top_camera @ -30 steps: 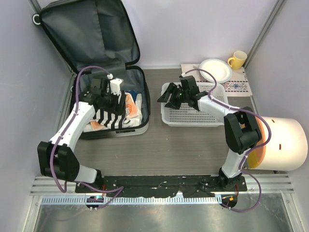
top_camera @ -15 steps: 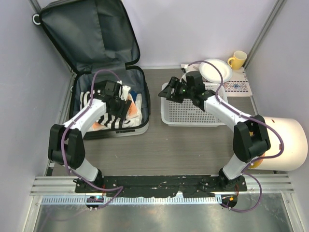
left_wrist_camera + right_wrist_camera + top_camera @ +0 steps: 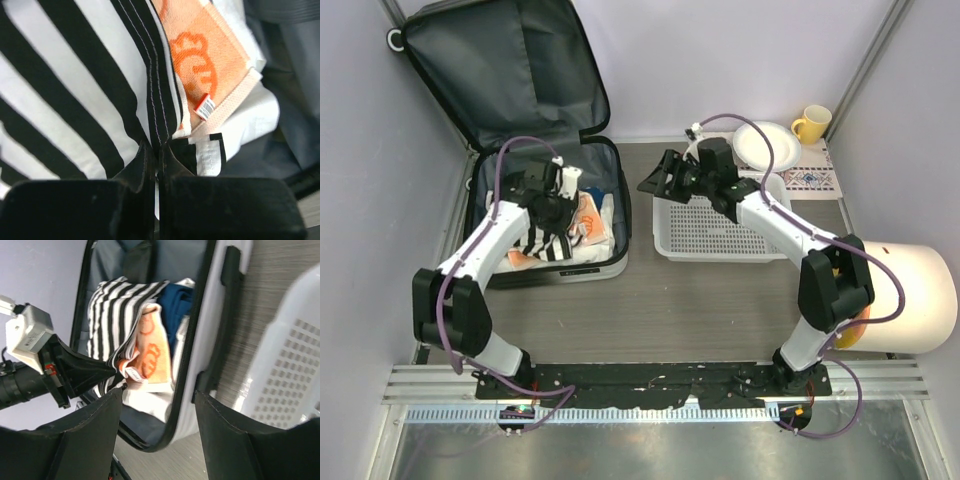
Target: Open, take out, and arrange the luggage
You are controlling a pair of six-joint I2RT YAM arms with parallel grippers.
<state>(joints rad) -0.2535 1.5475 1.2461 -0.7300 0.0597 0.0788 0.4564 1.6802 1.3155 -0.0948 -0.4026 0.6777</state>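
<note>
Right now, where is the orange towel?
Top view, left side: the orange towel lies inside the open luggage, just right of the striped cloth that the left gripper pinches.

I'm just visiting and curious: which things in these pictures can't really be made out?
- Top view: what lies under the striped garment in the suitcase; clothes cover it.
- Right wrist view: the blue item; only a corner shows past the orange towel.
- Top view: the white cylinder, cut off by the right edge.
</note>
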